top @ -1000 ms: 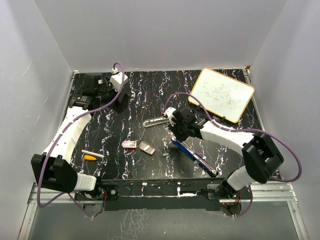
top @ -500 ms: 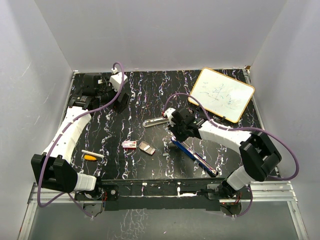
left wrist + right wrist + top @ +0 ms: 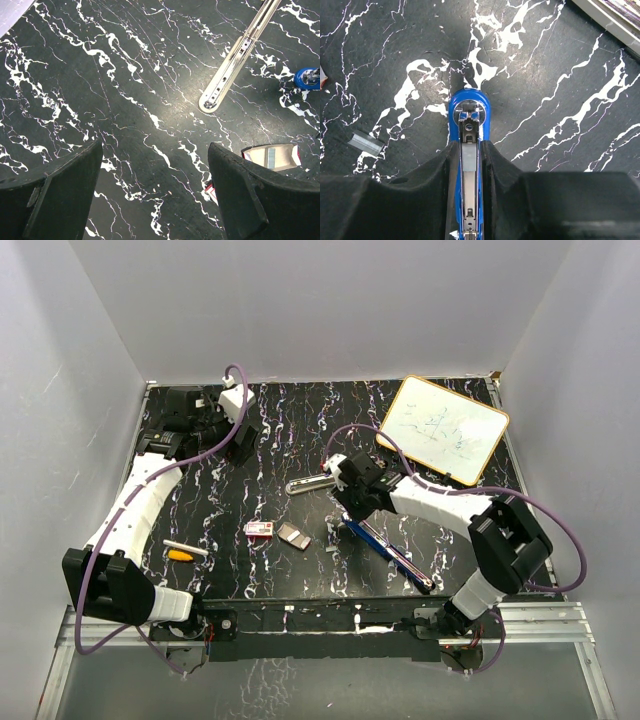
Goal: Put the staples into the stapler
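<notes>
top view / left gripper (image 3: pixel 228 440): over the far left corner of the table (image 3: pixel 300 430), well apart from every loose item.
top view / right gripper (image 3: pixel 350 508): mid-table, down on the far-left end of the stapler (image 3: pixel 395 552).
top view / stapler: blue, lies flat, runs diagonally toward the near right edge.
top view / silver rail (image 3: pixel 310 483): flat on the table just beyond the right gripper, apart from the stapler.
top view / staple box (image 3: pixel 259 529): red with a white label, near the middle of the table, left of the stapler's end, not held.
top view / tray (image 3: pixel 293 536): tan-grey, just beside the staple box on its right, between box and stapler.
top view / pen (image 3: pixel 185 552): orange and white, near left, beside the left arm.
top view / whiteboard (image 3: pixel 443 428): far right corner, lying at an angle, orange frame.
left wrist / jaws: wide apart, nothing between them, bare table below.
left wrist / fingers (image 3: pixel 55 200): both dark, in the lower corners of the view.
left wrist / ahead: rounded end of the silver rail; tray with a grey strip in it, low right by one finger; blue stapler tip at the right edge.
right wrist / jaws: opening around the stapler, one finger on each side of the blue body.
right wrist / stapler: round blue end sticks out past the fingertips, metal channel faces the camera.
right wrist / staple strip (image 3: pixel 365 142): small, grey, loose on the table, left of the stapler in this view, not touching it.
</notes>
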{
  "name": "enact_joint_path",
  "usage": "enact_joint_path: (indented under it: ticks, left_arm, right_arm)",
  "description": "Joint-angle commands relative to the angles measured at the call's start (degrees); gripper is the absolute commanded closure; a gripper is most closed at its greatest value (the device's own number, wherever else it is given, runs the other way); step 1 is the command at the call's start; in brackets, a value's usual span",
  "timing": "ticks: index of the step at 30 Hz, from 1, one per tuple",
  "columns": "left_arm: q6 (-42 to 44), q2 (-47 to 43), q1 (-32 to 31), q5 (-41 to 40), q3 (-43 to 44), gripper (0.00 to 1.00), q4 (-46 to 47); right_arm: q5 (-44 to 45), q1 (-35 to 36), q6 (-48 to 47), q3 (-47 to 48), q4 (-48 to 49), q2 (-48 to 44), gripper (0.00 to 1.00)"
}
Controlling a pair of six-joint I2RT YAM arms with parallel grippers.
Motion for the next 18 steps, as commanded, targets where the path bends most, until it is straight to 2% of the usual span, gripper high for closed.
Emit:
enact_joint_path:
  ticks: [1, 6, 9, 14, 16, 18]
  left_arm:
    - [-0.3, -2.7, 0.4, 1.8, -1.0, 0.16, -0.5]
    - [-0.2, -3.1, 0.4, 2.9, -2.0, 0.16, 0.0]
    - [-0.1, -3.5, 0.4, 4.0, -2.7, 0.16, 0.0]
    - [-2.3, -3.3, -0.7, 12.6, -6.9, 0.23, 1.8]
    - [-2.0, -3.4, -4.6, 13.6, -9.5, 0.24, 2.8]
    - [-1.0, -2.4, -10.0, 11.4, -10.6, 0.25, 2.0]
  right_arm:
    - [1.4, 0.2, 0.5, 3.5, 1.0, 1.0, 0.70]
    - [1.0, 0.2, -0.3, 4.3, 1.0, 0.1, 0.52]
    - [-1.1, 0.2, -2.7, 3.3, 2.0, -3.2, 0.44]
    - [-3.3, 0.0, -6.8, -1.0, 4.8, -13.0, 0.42]
    - [-3.9, -1.0, -8.3, -1.7, 5.2, -16.8, 0.41]
    - [-5.5, -3.8, -9.0, -1.6, 5.2, -19.9, 0.41]
